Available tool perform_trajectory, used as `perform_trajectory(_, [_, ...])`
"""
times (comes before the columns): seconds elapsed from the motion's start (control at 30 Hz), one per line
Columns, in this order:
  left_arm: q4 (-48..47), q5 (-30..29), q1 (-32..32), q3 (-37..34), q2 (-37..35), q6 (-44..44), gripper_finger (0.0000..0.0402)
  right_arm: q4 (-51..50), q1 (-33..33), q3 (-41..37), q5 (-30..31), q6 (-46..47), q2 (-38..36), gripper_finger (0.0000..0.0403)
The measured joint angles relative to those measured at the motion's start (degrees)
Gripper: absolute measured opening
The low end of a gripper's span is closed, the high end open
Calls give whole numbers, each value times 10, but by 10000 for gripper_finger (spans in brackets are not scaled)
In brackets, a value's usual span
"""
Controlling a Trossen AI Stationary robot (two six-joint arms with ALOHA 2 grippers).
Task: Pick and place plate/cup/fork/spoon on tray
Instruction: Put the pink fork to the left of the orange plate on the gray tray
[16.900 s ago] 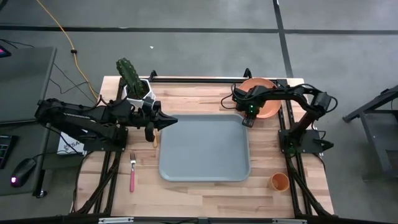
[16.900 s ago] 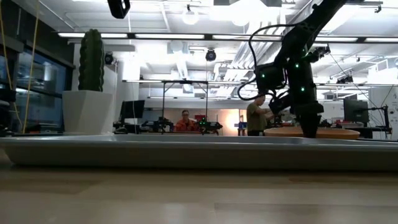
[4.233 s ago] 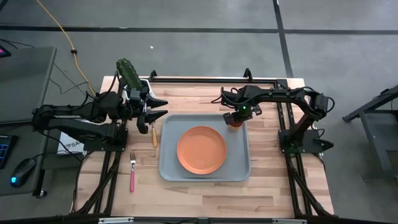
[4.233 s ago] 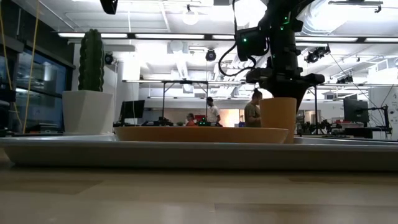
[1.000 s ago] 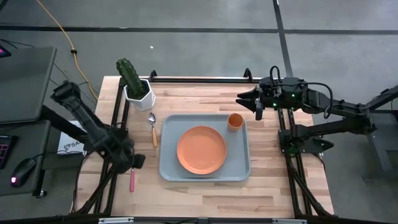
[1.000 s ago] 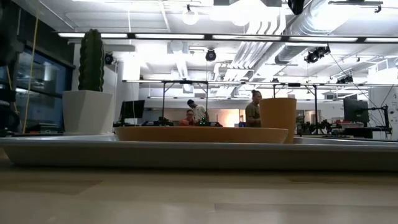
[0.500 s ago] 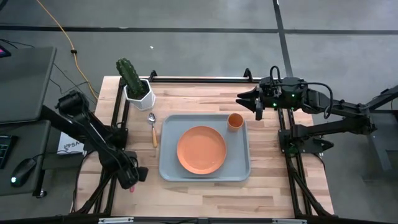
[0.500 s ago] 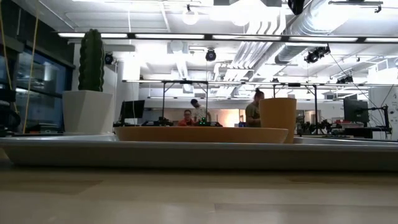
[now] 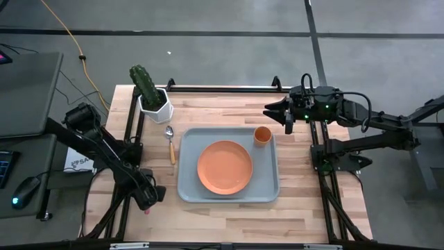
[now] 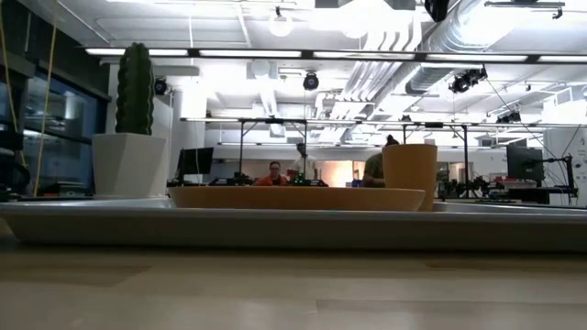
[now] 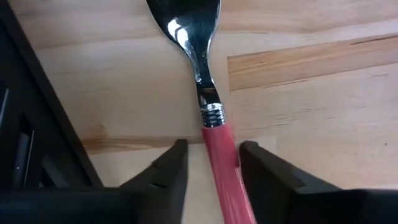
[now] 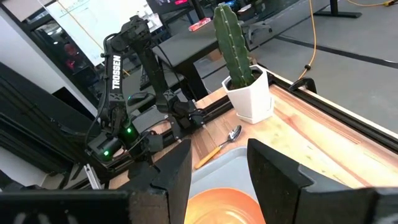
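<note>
The left gripper (image 11: 212, 163) is down at the near left part of the counter (image 9: 222, 212), its two fingers (image 11: 168, 171) spread open on either side of the fork's (image 11: 208, 106) pink handle; the handle lies between them, close to one finger, and I cannot tell whether either finger touches it; the fork rests flat on the wood, its silver tines pointing away from the gripper. In the high view only the end of the handle shows under the left arm, just left of the tray (image 9: 187, 139).

The plate (image 9: 225, 167) sits in the middle of the tray; the cup (image 9: 262, 135) stands upright in the tray's far right corner, just beside the plate but apart from it; the low view shows the cup (image 10: 410, 175) rising above the plate's (image 10: 295, 197) rim. The spoon (image 9: 170, 144) lies on the counter just left of the tray, bowl toward the cactus pot (image 9: 154, 104), which stands at the far left corner.

The right gripper (image 9: 276, 111) hangs beyond the tray's far right corner, near the cup and clear of it, with its fingers (image 12: 163, 180) apart and holding nothing.
</note>
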Motion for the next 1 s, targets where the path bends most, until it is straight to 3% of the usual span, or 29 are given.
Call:
perform_trajectory(0.17, [-3, -2, 0, 0, 0, -2, 49, 0, 0, 0, 0, 0, 0, 147])
perform_trajectory(0.3, [-3, -7, 0, 0, -2, 2, 19, 0, 0, 0, 0, -1, 0, 147])
perform_trajectory(0.7, [-94, -64, 0, 51, -95, 63, 27, -2, 0, 0, 6, -2, 0, 147])
perform_trajectory(1.0, [-100, -191, 35, 127, -128, 107, 22, -13, 0, 0, 7, -2, 0, 147])
